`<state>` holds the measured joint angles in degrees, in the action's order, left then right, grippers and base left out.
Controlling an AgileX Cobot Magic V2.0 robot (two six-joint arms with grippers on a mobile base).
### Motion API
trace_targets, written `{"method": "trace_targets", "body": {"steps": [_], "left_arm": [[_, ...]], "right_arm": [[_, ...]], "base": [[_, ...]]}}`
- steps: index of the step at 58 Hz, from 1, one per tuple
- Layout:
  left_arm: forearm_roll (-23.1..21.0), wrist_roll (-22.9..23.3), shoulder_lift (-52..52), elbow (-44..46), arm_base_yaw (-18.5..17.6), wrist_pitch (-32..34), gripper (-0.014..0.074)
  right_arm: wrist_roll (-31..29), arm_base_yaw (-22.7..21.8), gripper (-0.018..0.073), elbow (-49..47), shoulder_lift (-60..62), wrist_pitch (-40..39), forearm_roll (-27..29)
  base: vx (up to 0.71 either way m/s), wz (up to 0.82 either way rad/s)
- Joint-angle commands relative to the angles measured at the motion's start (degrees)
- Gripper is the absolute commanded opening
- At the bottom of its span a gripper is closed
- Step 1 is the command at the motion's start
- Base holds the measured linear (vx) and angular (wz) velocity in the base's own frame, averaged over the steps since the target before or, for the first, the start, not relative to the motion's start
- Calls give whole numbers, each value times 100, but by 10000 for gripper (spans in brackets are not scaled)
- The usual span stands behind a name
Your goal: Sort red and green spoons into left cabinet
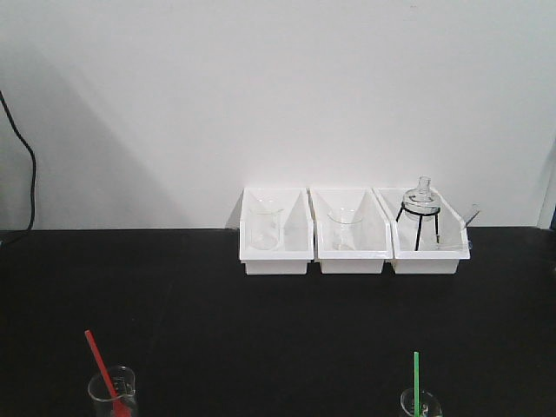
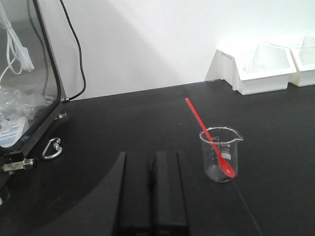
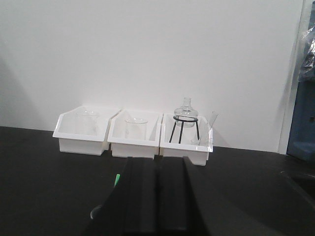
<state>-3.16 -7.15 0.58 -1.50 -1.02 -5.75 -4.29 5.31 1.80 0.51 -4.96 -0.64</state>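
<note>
Lower centre, the left gripper [image 2: 153, 156] shows its jaws pressed together, empty; the right gripper [image 3: 157, 161] likewise; right of centre, the red spoon [image 2: 209, 133] leans in a beaker [image 2: 214, 169]; the green spoon [image 1: 416, 380] stands in another glass [image 1: 432, 405], lower right in the front view.

A slim red plastic spoon [image 1: 102, 369] leaned in a clear glass beaker [image 1: 113, 393] at lower left; a slim green plastic spoon [image 1: 416, 378] stood in a second beaker [image 1: 420, 406] at lower right. Three white plastic bins [image 1: 347, 252] sat mid-frame.
</note>
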Motion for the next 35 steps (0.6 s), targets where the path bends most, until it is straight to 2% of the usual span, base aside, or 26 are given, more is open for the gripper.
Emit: {"method": "trace_targets", "body": {"steps": [1,35], "left_arm": [[-1,47,112,-104,-12,460,-1],[-1,47,112,-104,-12,460,-1]], "right_arm": [[-12,-28,-1,35,73,-465,-65],[-12,-28,-1,35,73,-471,-65]], "base": [[0,0],[0,0]]}}
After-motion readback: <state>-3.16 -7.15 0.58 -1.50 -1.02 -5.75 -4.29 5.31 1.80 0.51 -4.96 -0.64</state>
